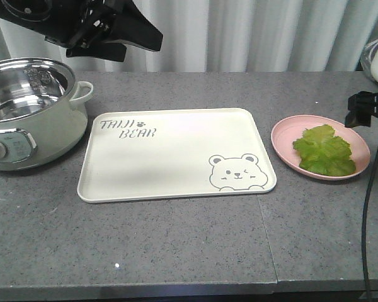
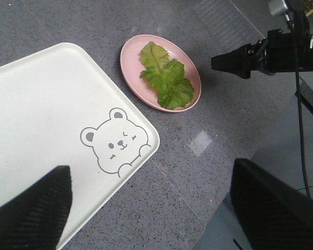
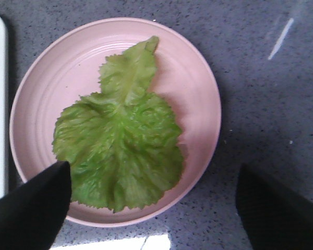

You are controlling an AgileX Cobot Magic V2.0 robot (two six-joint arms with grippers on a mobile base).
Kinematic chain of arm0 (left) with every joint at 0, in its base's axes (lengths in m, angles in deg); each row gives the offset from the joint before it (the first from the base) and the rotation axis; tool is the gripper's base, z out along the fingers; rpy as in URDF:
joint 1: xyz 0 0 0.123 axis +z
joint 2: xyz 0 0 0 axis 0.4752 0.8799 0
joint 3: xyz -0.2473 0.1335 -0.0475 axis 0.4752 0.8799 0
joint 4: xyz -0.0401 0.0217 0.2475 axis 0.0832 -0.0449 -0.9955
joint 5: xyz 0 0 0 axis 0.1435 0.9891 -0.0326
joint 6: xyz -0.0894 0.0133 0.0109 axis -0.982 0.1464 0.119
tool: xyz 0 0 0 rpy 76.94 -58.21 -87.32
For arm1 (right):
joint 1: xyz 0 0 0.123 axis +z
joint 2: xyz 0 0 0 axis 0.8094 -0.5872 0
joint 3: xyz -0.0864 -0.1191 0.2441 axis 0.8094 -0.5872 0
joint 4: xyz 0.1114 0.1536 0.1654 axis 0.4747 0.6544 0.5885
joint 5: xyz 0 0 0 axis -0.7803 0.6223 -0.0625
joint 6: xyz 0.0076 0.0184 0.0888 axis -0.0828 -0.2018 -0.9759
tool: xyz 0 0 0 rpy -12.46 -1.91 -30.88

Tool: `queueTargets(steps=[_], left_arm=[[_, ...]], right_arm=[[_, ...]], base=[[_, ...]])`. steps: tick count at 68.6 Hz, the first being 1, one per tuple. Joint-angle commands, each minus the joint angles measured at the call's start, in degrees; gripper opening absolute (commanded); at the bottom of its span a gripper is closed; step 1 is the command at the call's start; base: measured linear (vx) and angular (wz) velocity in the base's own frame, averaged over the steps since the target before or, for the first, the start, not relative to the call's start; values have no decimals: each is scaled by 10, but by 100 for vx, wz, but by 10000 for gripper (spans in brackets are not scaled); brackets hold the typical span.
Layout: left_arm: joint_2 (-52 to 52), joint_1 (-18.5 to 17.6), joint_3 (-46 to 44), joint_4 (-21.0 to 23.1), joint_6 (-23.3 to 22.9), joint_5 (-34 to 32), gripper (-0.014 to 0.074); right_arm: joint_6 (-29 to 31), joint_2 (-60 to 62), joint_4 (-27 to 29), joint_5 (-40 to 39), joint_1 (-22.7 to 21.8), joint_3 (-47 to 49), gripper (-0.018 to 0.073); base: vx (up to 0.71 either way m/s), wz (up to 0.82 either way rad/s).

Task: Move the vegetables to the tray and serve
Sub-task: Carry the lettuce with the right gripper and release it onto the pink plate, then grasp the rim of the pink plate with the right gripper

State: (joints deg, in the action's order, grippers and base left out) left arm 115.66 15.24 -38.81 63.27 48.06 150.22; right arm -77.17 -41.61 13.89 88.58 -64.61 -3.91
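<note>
vegetables (image 3: pixel 120 140): one lettuce bunch, flat on the one pink plate (image 3: pixel 198 94), beside the tray.
tray (image 1: pixel 170 157): one, between plate and one pot (image 1: pixel 31 113).
right gripper (image 3: pixel 151 169): above the lettuce, fingers spread wide, nothing held.
left gripper (image 2: pixel 148 166): above the tray's corner, fingers spread wide, nothing held.

Before me, on my left: pale green electric pot with steel bowl (image 1: pixel 57 129). On my right: round pink plate (image 1: pixel 288 130). Both on grey speckled stone countertop (image 1: pixel 176 245). Behind: white pleated curtain (image 1: pixel 252 34).
</note>
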Motion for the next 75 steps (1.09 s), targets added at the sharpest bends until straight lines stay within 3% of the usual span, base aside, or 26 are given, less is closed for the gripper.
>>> queueTargets(steps=[1, 28, 75], left_arm=[[-27, -4, -14, 36, -1, -7, 587], [-27, -4, -14, 36, -1, -7, 587], [-27, -4, -14, 36, -1, -7, 587]], right_arm=[[-23, 28, -29, -28, -3, 18, 606], [-102, -33, -88, -63, -3, 18, 589], [-167, -109, -141, -86, -3, 18, 582]], base=[[0, 0], [0, 0], [0, 0]])
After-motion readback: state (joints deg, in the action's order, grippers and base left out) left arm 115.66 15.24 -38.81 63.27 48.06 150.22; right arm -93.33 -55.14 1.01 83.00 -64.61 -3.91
